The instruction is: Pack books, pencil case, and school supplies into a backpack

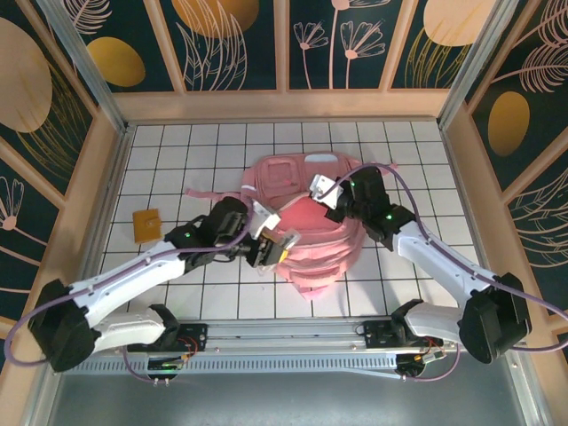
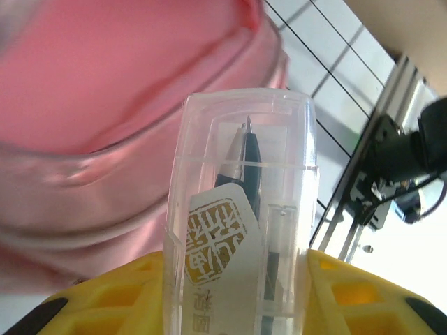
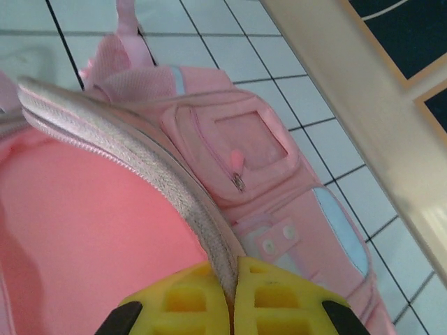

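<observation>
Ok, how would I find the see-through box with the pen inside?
Look for the big pink backpack in the middle of the white tiled table. At its left side, the left gripper holds the box between yellow fingers. Unlike the pink backpack, it is see-through, with a dark pen and a gold-stamped card inside.

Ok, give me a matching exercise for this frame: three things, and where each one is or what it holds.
1 left hand
2 right hand
3 orange pad

A lying on the tiled table, apart from the backpack
B shut on the backpack's rim
C holding a clear pencil case

Pairs: 1-C, 2-B, 3-A
</observation>
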